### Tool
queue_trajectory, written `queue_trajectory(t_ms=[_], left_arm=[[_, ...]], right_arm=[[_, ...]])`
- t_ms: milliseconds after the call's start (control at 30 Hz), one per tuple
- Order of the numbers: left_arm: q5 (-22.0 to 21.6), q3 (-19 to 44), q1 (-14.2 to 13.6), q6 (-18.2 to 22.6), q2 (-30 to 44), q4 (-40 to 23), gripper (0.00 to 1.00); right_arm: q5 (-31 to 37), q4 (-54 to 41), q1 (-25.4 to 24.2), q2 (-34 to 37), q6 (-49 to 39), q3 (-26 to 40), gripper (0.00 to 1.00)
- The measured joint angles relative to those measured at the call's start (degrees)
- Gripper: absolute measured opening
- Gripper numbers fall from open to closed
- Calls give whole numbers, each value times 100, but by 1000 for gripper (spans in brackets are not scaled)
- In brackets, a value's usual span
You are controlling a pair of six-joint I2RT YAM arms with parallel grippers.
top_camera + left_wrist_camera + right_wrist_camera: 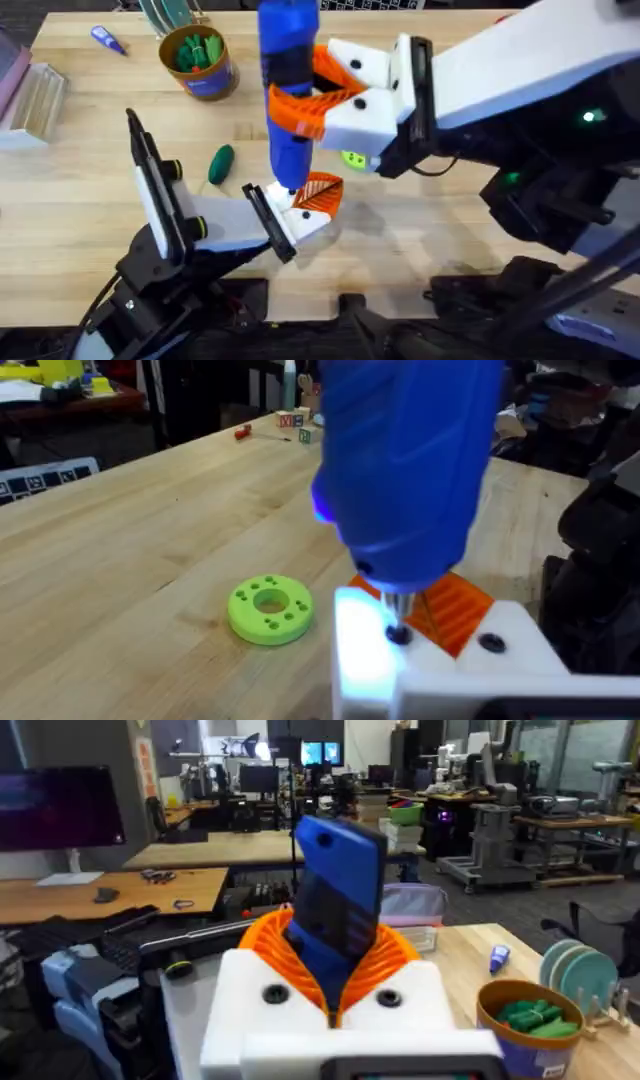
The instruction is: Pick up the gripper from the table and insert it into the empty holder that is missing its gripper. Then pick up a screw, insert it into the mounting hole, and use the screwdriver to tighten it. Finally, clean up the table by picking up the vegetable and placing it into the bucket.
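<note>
The right end effector is closed on the screwdriver. Its orange pads squeeze the blue body from both sides, and the screwdriver stands almost straight up. In the right wrist view the screwdriver sits between the two orange pads.

The dark tip of the screwdriver points down onto the holder. The tip touches a small dark screw on top of the white block. A second dark screw is just beside it on the other white block. A blue light glows on the white plastic near the tip.

The holder is in the middle of the desk, on the near side. The orange ribbed gripper sits in it, touching it on the far right side. The left end effector is at the holder. I cannot tell if its fingers are open or closed.

The vegetable lies flat on the desk, to the left of the holder and apart from it. The bucket stands at the far left. It has green things inside. A green disc with holes lies on the desk just beside the holder. A small blue pen lies at the far left of the desk.
</note>
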Motion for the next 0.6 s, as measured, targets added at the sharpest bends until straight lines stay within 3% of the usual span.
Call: queue_trajectory(t_ms=[400, 500, 600], left_arm=[[4, 0, 0, 2, 12, -135, 12], [4, 0, 0, 2, 11, -135, 12], [4, 0, 0, 2, 11, -135, 12]], right_arm=[[363, 753, -270, -197, 245, -2, 21], [379, 480, -413, -195, 230, -2, 21], [682, -950, -952, -195, -494, 36, 21]])
